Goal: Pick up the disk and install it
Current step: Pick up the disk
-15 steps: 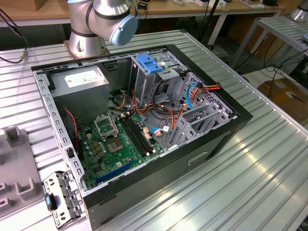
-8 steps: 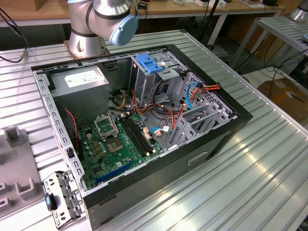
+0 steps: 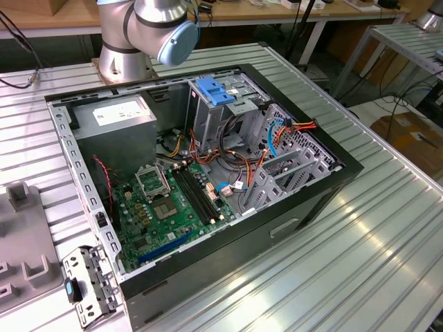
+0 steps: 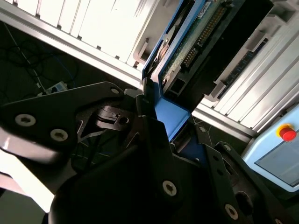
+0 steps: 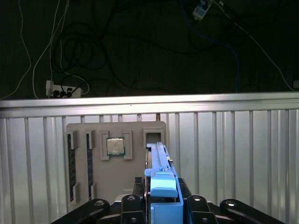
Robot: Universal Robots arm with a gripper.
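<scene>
Exterior view: open computer case beside grey tray on desk.
Second wrist view: pincer closed on disk at blue rail.
First wrist view: disk edge-on over tray.
Judged stiff, dense, shock-fragile; hold by rails, never the faces.

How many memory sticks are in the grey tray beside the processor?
2. One memory stick sits along the tray edge, the other between it and the processor. The tray's near end is hidden.
</scene>
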